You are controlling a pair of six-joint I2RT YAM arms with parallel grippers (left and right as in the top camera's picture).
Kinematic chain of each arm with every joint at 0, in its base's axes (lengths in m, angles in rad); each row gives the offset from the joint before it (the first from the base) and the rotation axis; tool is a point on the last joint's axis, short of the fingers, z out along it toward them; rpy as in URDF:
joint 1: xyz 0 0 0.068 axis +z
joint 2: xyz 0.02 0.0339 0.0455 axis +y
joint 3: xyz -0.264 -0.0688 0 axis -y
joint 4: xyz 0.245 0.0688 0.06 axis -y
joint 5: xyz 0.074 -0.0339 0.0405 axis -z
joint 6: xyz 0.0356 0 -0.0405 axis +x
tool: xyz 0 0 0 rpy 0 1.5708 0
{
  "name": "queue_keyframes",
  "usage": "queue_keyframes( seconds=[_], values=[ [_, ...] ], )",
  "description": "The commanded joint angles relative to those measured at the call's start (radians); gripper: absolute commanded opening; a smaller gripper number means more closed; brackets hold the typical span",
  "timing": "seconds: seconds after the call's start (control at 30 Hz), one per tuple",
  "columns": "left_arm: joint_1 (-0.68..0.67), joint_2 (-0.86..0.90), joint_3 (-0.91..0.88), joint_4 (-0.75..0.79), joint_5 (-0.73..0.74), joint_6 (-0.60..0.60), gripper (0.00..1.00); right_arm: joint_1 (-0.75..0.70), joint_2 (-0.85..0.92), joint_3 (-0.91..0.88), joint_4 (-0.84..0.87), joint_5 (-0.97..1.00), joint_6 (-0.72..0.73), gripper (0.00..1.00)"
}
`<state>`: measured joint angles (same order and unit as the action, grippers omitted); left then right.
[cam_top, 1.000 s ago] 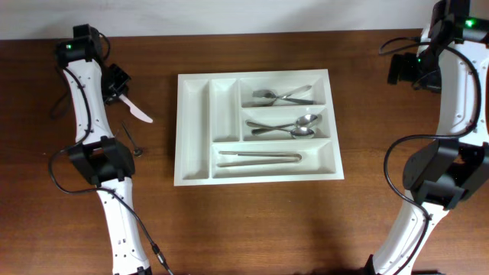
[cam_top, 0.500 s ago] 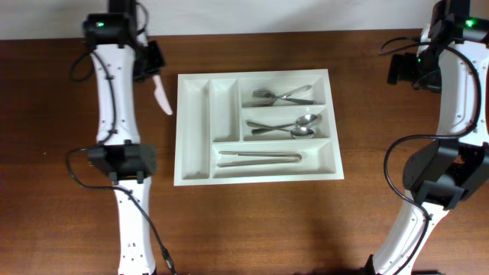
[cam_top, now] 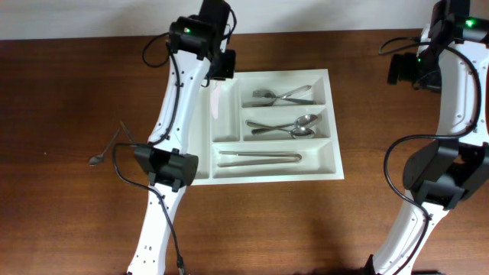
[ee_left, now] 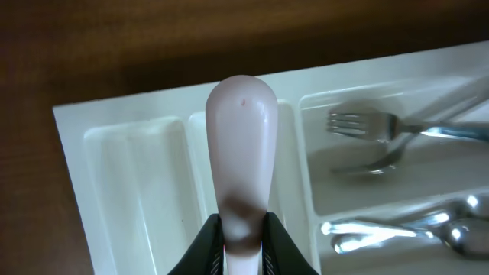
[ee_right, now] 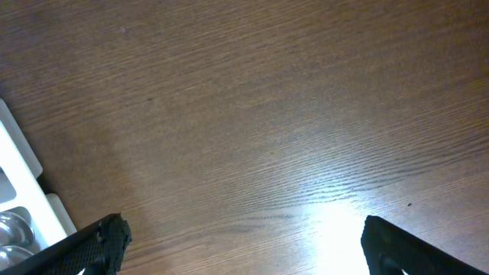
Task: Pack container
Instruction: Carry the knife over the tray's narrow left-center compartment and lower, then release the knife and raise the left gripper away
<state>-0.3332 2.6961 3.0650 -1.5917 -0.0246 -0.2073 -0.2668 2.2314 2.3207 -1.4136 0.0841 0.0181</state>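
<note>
STEP: white utensil (ee_left: 241, 137) held above container (cam_top: 260, 177) narrow compartments | left gripper (ee_left: 243, 246) clamped on utensil | right gripper (ee_right: 244, 243) spread, empty | NEXT: align lengthwise, lower, release

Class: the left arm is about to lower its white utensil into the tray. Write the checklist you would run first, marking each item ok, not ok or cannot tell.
1. Grip: left gripper shut on the white utensil: ok.
2. Aim: utensil over a narrow compartment of the tray: ok.
3. Room: that compartment bare where it shows: ok.
4. Height of the utensil above the tray floor: cannot tell.
5. Other arm: right gripper open, over bare table beside the tray: ok.
6. Stored forks, spoons and tongs inside their own compartments: ok.
</note>
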Motion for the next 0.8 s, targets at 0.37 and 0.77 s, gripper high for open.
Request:
queue_keyframes(
  seconds=[0.37, 0.77],
  values=[
    [-0.017, -0.025, -0.246, 0.047, 0.029, -0.171, 0.02, 0.005, -0.029, 0.006, -0.001, -0.002, -0.003, 0.99],
    [-0.040, -0.025, -0.265, 0.051, 0.025, -0.174, 0.43, 0.005, -0.029, 0.006, -0.001, -0.002, -0.003, 0.99]
  ],
)
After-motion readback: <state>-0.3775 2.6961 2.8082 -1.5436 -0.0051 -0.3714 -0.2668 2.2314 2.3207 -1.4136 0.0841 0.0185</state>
